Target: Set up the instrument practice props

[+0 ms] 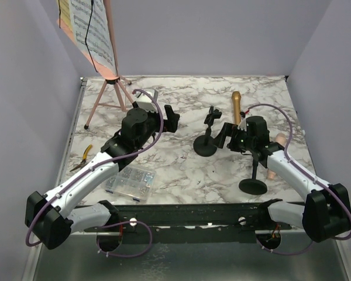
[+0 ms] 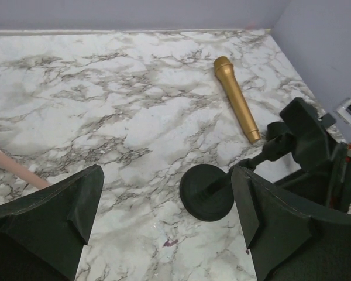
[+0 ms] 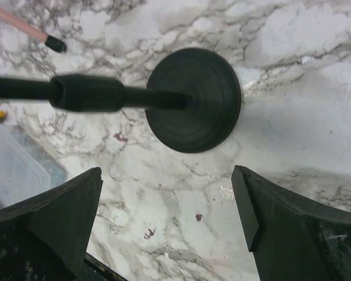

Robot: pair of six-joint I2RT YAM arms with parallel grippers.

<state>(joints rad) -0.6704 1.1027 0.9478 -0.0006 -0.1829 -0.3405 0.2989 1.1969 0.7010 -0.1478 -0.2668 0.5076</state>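
White marble-patterned tabletop [image 1: 181, 170], grey veins; plain pale lavender walls [image 1: 222, 35] on three sides; black rail [image 1: 193, 213] along near edge; soft even light.

The marble counter [image 1: 181, 170] carries a pink music stand [image 1: 108, 99], a gold microphone [image 1: 237, 108], a black holder [image 1: 206, 146], a second holder [image 1: 253, 186], a screw box [image 1: 130, 182] and pliers [image 1: 82, 157].

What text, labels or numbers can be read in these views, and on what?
No legible words or numbers in any view.
Sheet-music pages on the pink rack: printed notation, too small to read.
Gold microphone: no brand or marking visible.
Clear screw box: no label visible.
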